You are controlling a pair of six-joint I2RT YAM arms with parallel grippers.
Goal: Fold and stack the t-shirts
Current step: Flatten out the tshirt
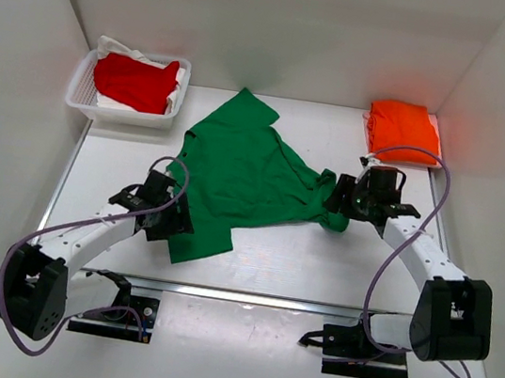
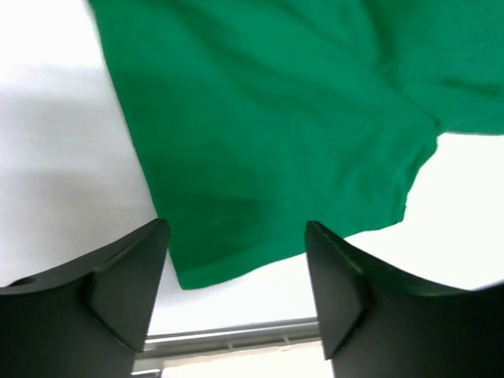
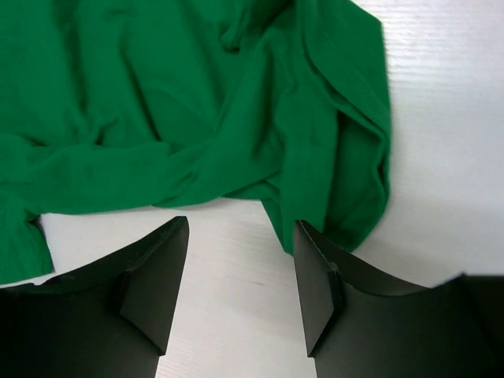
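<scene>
Green t-shirt (image 1: pixel 236 172) between left end effector (image 2: pixel 236 232), right end effector (image 3: pixel 240 228); apparently ungripped.

Matt soft green t-shirt (image 1: pixel 234 182) cloth, smooth white table (image 1: pixel 271 258), white plastic mesh basket (image 1: pixel 81 92) — matt black fingers (image 2: pixel 118 291)

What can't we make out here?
- Top view: whether left gripper or right gripper touches the green t-shirt; their own bodies hide the fingertips.
- Top view: what lies under the red t-shirt in the basket; shirt covers it.
- Wrist views: green t-shirt's outline, cut by frame edges.
- Orange t-shirt: fold layers too small.
</scene>
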